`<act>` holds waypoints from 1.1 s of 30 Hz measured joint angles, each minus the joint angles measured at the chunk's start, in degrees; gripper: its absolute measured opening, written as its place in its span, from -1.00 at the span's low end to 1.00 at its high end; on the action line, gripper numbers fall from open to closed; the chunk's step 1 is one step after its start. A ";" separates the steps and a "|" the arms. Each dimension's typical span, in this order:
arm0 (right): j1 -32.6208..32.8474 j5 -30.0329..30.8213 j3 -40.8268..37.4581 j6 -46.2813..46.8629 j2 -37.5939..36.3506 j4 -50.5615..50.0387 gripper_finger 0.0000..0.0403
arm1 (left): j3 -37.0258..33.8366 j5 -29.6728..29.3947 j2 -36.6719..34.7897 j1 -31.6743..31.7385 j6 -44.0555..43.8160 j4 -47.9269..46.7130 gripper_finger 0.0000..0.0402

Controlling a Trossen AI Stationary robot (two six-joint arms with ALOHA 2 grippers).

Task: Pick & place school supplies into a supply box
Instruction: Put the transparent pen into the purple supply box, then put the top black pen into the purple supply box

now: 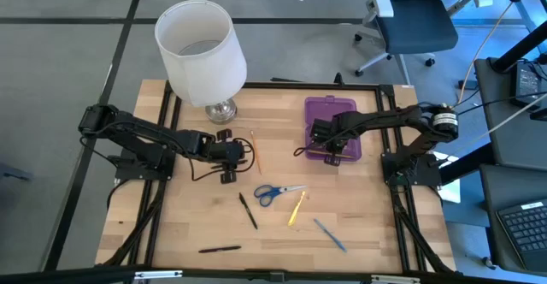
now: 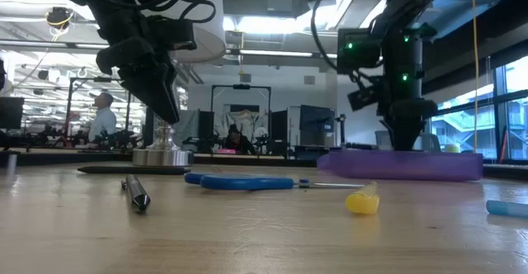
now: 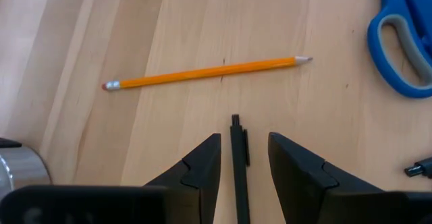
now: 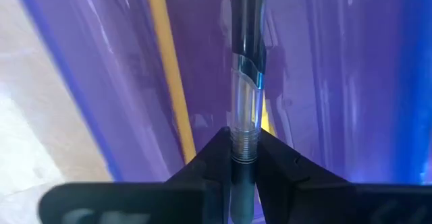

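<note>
My right gripper points down into the open purple supply box, shut on a clear-barrelled pen. A yellow pencil lies inside the box. My left gripper hovers open over a black pen that lies flat on the table and runs along the gap between its fingers, untouched. An orange pencil lies just beyond it. Blue scissors, a yellow plastic utensil, a blue pen and two black pens lie flat nearer the front. My right gripper pinches the clear pen between its two fingers at the ribbed ring on the barrel. The fingers come from above and stand across the pen. The pen lies level between them in the box.
A white lampshade on a metal base stands at the table's far left. The second black pen lies near the front edge. Bare wood shows at the front left and front right. People sit in the room beyond the table.
</note>
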 joint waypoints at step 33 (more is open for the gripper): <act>-0.28 2.04 1.96 5.81 2.16 -5.71 -0.37 | 0.00 0.46 -0.04 0.41 -4.90 -3.61 0.07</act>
